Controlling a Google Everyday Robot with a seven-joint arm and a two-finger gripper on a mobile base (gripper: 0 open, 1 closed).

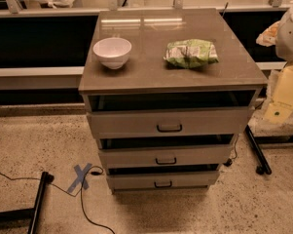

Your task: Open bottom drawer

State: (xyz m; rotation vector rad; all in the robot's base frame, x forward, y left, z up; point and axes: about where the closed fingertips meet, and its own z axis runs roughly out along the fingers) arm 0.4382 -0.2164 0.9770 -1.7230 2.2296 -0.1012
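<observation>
Bowl [112,51] at ten o'clock, snack bag [191,53] at one. The bottom drawer [185,181] sits at six, seemingly shut. My gripper [283,92] hangs at three, well apart; open or closed, I cannot tell. I judge the approach comes first: down to the handle [163,184].

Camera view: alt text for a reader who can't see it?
Grey three-drawer cabinet seen from above, its bottom drawer lowest with a small dark handle. A white bowl and a green bag sit on top; the gripper is at the right edge, beside the cabinet and touching no drawer.
</observation>
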